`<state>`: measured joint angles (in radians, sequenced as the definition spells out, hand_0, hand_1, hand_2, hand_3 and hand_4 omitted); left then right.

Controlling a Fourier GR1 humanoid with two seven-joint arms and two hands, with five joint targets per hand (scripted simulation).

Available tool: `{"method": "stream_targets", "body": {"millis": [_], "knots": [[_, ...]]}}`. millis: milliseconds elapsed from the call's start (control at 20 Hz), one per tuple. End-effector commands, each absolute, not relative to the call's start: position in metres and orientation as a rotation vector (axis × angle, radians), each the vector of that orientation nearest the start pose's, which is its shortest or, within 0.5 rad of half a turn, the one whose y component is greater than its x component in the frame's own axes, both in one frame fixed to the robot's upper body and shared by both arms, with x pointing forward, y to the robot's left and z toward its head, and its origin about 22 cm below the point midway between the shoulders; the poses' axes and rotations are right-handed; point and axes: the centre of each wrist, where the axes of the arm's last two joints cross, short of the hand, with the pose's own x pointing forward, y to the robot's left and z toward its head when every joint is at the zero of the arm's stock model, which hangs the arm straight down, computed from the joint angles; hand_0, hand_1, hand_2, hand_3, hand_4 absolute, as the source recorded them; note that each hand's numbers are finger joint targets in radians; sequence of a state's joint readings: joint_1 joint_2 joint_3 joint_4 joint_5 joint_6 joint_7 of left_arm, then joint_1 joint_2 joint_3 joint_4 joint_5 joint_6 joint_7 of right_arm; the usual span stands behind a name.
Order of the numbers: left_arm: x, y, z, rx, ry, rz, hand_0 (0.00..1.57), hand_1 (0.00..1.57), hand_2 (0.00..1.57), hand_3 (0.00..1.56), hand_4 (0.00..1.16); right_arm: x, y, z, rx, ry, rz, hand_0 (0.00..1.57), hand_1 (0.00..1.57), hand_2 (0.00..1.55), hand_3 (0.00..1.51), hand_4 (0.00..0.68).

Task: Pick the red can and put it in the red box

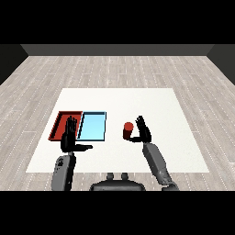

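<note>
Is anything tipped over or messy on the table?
Nothing stands out. The red can stands upright beside the right hand, and the red tray and light blue tray lie neatly side by side.

2 grey forearms, each ending in a black robot hand: left (69,140), right (143,132).

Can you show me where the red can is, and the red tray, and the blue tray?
red can (128,130): head view, on the can's side, next to the right hand.
red tray (59,125): head view, on its floor, left of the left hand.
light blue tray (93,127): head view, on the middle of its floor.
</note>
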<state>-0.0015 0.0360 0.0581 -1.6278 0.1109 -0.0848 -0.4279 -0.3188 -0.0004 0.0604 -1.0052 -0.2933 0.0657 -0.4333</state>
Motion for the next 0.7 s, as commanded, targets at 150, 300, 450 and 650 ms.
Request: {"method": "stream_targets", "body": {"millis": [150, 300, 450, 650], "knots": [[0.246, 0.24, 0.019, -0.101, -2.093, 0.058, 0.0, 0.0, 0.0, 0.0, 0.0, 0.319, -0.16, -0.046, 0.371, -1.679, -0.083, 0.0, 0.0, 0.0, 0.0, 0.0], [0.249, 0.26, 0.011, -0.095, -2.078, 0.061, 0.0, 0.0, 0.0, 0.0, 0.0, 0.294, -0.162, -0.048, 0.385, -1.664, -0.095, 0.0, 0.0, 0.0, 0.0, 0.0], [0.246, 0.249, 0.011, -0.086, -2.083, 0.061, 0.0, 0.0, 0.0, 0.0, 0.0, 0.318, -0.157, -0.063, 0.334, -1.652, -0.085, 0.0, 0.0, 0.0, 0.0, 0.0], [0.238, 0.253, 0.035, -0.091, -2.078, 0.061, 0.0, 0.0, 0.0, 0.0, 0.0, 0.308, -0.167, -0.066, 0.328, -1.648, -0.113, 0.0, 0.0, 0.0, 0.0, 0.0]]}}
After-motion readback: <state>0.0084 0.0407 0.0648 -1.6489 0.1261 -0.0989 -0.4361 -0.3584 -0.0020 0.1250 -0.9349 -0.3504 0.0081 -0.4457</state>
